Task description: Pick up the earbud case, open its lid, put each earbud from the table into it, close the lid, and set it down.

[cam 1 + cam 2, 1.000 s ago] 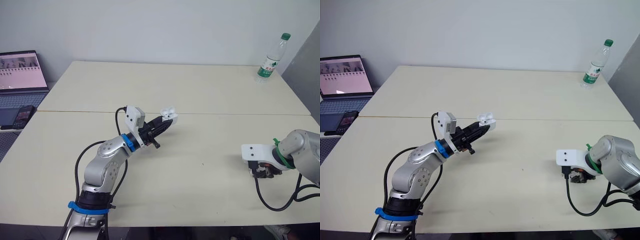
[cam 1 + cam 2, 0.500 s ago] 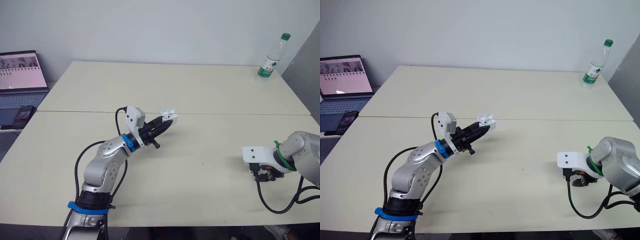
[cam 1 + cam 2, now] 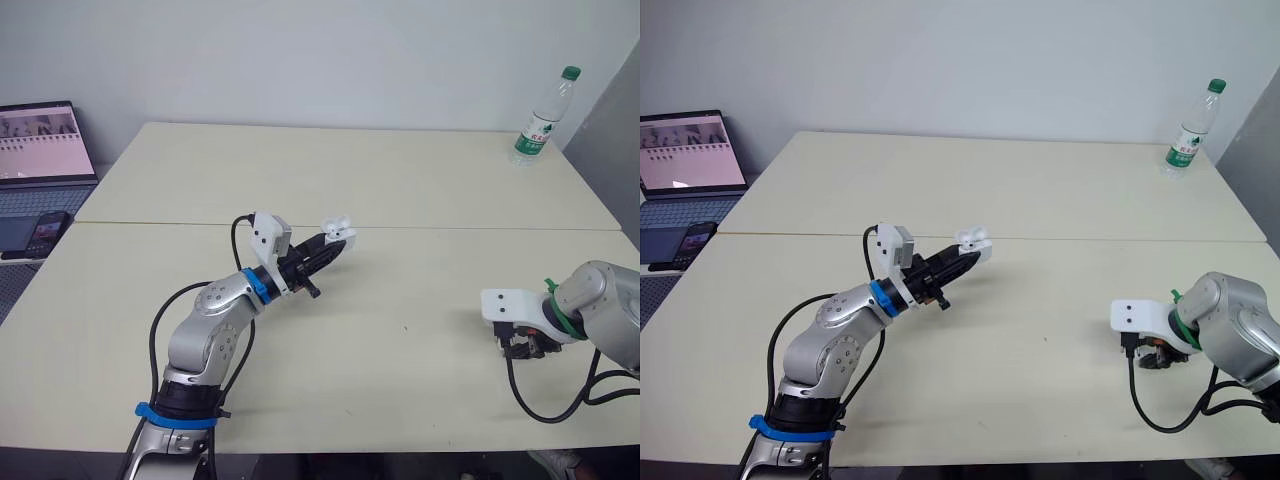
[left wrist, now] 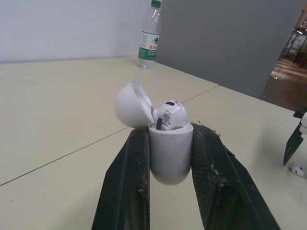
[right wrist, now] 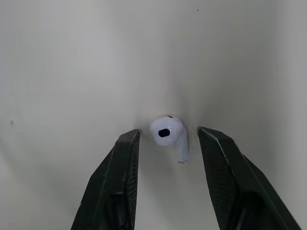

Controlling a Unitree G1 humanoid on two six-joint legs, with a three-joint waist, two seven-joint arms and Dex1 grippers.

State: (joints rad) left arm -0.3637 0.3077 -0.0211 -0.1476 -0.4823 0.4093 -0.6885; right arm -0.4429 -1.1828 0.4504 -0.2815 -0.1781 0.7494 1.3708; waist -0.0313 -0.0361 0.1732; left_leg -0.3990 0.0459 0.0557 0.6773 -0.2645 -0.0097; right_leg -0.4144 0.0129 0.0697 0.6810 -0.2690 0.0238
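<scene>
Now the left claw (image 3: 331, 243) is pinching the case (image 4: 170, 155) by its lower body and holding it off the table (image 3: 400, 200), well apart from the bottle (image 3: 541, 110) and to its left. The lid (image 4: 128, 105) is hanging open, and a seated earbud (image 4: 170, 114) is poking out of the top.

Nearer the robot than the bottle, the right claw (image 5: 169, 132) is pointing down at the table, partly open with a finger on either side of the loose earbud (image 5: 169, 136), which is lying on its side, apparently untouched.

That earbud is looking tiny, light, hard and glossy, so it is likely to squirt out of a hasty pinch. Closing gently across the round head, rather than the thin stem, seems the safer hold. The hinged lid is probably delicate too.
</scene>
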